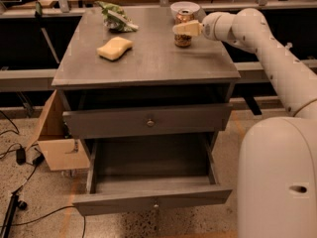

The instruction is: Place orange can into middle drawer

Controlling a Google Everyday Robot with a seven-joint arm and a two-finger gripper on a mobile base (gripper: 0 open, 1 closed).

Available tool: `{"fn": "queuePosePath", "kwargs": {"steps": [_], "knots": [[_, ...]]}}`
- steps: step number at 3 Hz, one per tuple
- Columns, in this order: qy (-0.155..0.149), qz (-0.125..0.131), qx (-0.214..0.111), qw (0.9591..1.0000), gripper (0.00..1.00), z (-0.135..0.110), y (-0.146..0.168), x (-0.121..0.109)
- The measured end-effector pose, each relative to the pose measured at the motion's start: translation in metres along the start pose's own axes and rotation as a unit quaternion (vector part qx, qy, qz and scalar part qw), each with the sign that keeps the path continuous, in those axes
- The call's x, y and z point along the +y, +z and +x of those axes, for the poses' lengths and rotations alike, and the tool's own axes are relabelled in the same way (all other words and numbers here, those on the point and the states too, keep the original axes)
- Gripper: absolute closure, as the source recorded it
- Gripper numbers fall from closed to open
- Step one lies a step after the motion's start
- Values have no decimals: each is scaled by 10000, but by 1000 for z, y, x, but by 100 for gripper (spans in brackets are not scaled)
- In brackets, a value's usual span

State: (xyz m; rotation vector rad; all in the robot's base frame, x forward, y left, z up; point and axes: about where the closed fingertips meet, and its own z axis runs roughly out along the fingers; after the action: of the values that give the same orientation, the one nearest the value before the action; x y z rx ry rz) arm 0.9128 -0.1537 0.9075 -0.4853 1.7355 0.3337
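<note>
The orange can [183, 39] stands upright on the cabinet top [148, 58] at the back right, just in front of a white bowl [184, 7]. My gripper [181, 29] reaches in from the right at mid-height of the can and overlaps its front. The middle drawer [153, 200] is pulled out at the bottom, and its inside [151, 157] is bare. The like grey drawer front [148, 120] above it is closed.
A yellow sponge [115, 47] lies on the left of the cabinet top, and a green bag [117, 17] lies at the back left. A cardboard box [57, 143] and cables [20, 157] are on the floor at left. My white base [277, 182] fills the lower right.
</note>
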Motion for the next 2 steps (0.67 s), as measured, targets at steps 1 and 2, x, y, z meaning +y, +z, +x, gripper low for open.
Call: {"fn": "queuePosePath", "kwargs": {"steps": [1, 2], "knots": [[50, -259, -41, 9996, 16, 4, 27, 15], [37, -426, -40, 9991, 39, 6, 37, 23]]}}
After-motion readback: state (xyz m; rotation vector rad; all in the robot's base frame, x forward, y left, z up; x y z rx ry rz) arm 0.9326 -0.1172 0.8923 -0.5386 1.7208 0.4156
